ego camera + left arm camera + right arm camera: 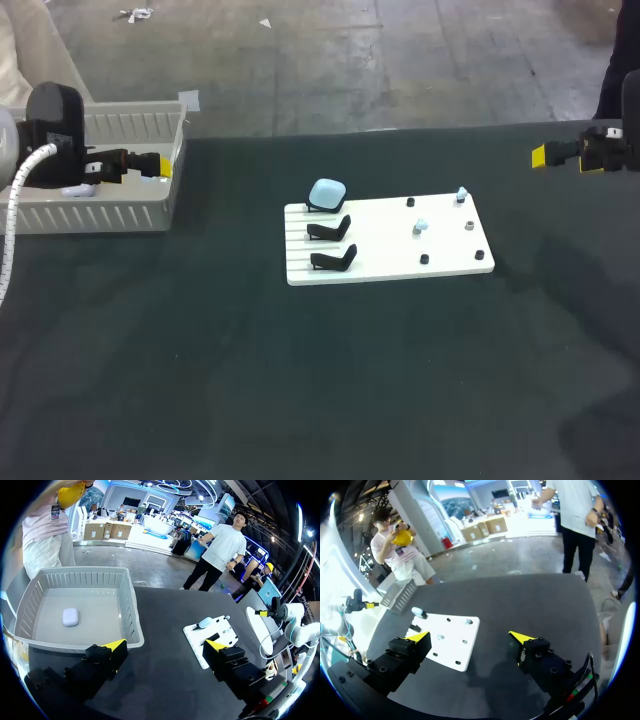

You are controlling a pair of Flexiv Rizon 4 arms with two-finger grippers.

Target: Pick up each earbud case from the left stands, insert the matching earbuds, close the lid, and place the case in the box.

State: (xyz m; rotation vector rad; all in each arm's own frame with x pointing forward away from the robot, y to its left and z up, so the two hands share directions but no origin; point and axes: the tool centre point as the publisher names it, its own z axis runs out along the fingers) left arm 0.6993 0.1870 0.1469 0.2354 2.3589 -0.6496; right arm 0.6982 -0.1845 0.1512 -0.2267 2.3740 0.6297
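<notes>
Left fingers (116, 649) spread empty beside box (133, 602) holding one finished case (70, 616); right fingers (420, 638) likewise; blue case (327, 193) awaits pickup.

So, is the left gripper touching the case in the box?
Apart. The left wrist view shows the case lying on the box floor, beyond the open fingers.

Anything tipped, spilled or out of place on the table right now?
Nothing stands out. The white board lies flat, one pale blue earbud case sits on its rear black stand, and a pale case lies inside the grey plastic box.
</notes>
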